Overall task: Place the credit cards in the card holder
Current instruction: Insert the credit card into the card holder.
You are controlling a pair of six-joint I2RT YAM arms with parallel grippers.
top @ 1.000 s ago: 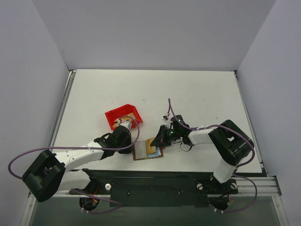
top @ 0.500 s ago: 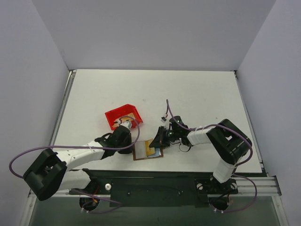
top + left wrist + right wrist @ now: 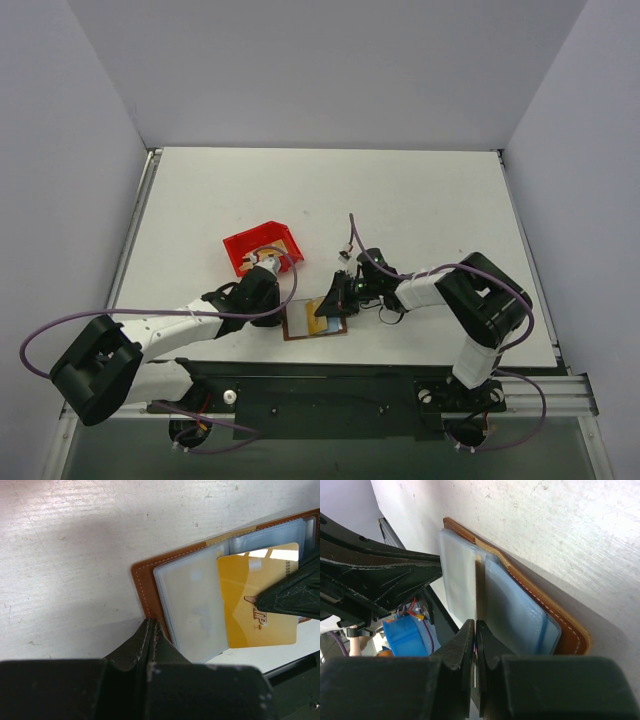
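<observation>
The brown card holder (image 3: pixel 300 326) lies open near the table's front edge, its pale sleeves (image 3: pixel 192 607) facing up. A gold credit card (image 3: pixel 250 605) is tilted over the sleeves, and it looks edge-on (image 3: pixel 480 587) in the right wrist view. My right gripper (image 3: pixel 334 302) is shut on the card's right end, its dark fingers (image 3: pixel 295 592) showing in the left wrist view. My left gripper (image 3: pixel 150 625) is shut, with its tips touching the holder's brown left edge (image 3: pixel 145 587). I cannot tell whether the card's lower edge is inside a sleeve.
A red plastic bin (image 3: pixel 262 248) stands just behind my left gripper (image 3: pixel 281 312), with something tan inside. A cable attached to my right wrist loops behind it. The arms' black base rail (image 3: pixel 320 385) runs along the near edge.
My right gripper has shifted slightly left with the card, further over the open holder. My left arm has stayed in place.
</observation>
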